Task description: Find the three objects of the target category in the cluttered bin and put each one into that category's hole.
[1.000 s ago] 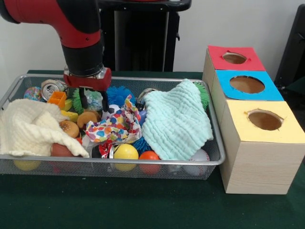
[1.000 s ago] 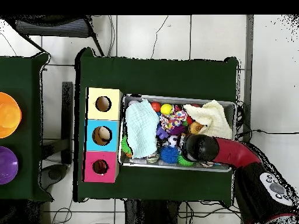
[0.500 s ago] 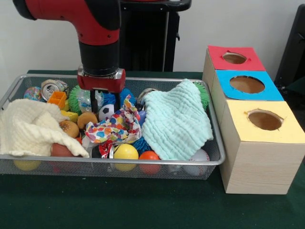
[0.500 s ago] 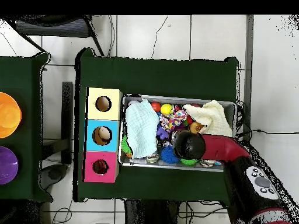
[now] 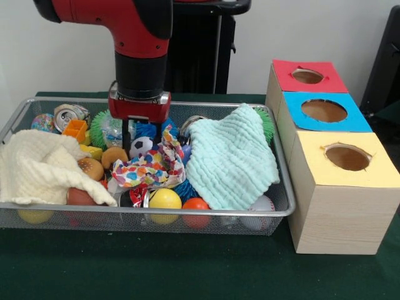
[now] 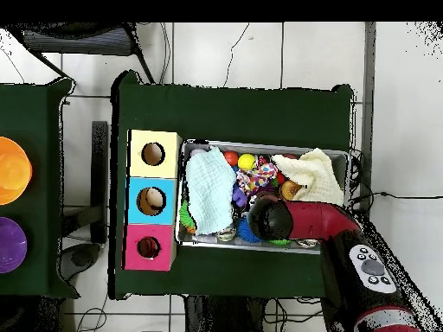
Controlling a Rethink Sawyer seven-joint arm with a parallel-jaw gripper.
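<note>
One hand hovers low over the bin, seemingly open and empty, above the soccer ball beside the blue spiky ball. Searching step; next, descend and close on one.

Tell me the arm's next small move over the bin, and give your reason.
Probably a short descent straight down. The hand hangs just above the small soccer ball, which lies uncovered between the patterned cloth and the blue spiky ball in the wire bin. Nothing sits on the ball, so lowering looks like the way to reach it.
</note>
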